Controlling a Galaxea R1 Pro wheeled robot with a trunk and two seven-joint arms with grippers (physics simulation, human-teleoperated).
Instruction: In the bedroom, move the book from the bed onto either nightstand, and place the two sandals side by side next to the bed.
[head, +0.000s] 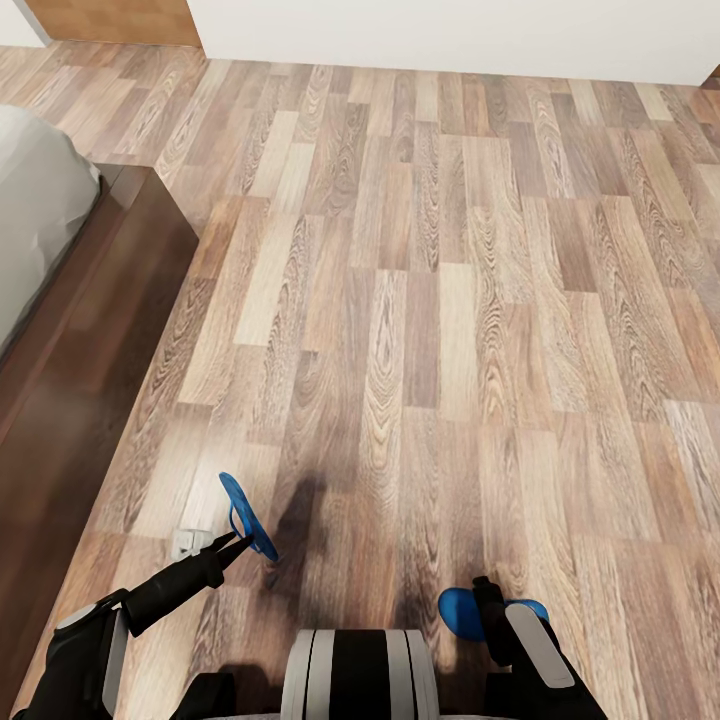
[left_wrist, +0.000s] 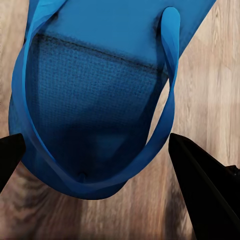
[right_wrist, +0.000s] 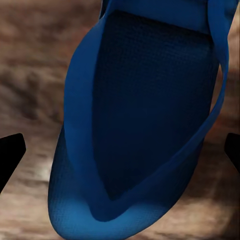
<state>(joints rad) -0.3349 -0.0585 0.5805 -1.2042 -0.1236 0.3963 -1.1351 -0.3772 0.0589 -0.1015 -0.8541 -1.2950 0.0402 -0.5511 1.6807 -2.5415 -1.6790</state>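
Note:
Two bright blue sandals are each held in one of my grippers above the plank floor. The left sandal (head: 243, 512) stands on edge, its strap pinched by my left gripper (head: 236, 546). In the left wrist view this sandal (left_wrist: 95, 85) hangs between the dark fingertips (left_wrist: 200, 185). The right sandal (head: 458, 612) sits under my right gripper (head: 489, 608) near the lower edge of the head view. The right wrist view has that sandal (right_wrist: 145, 115) close up, top facing the camera. The bed (head: 40, 205) lies at the left. The book and nightstand are out of view.
The bed's dark wooden platform frame (head: 95, 330) runs along the left, its corner near the top left. A white wall (head: 450, 35) closes the far side, with a brown door (head: 110, 20) beside it. Wood plank floor (head: 430, 300) stretches ahead and right.

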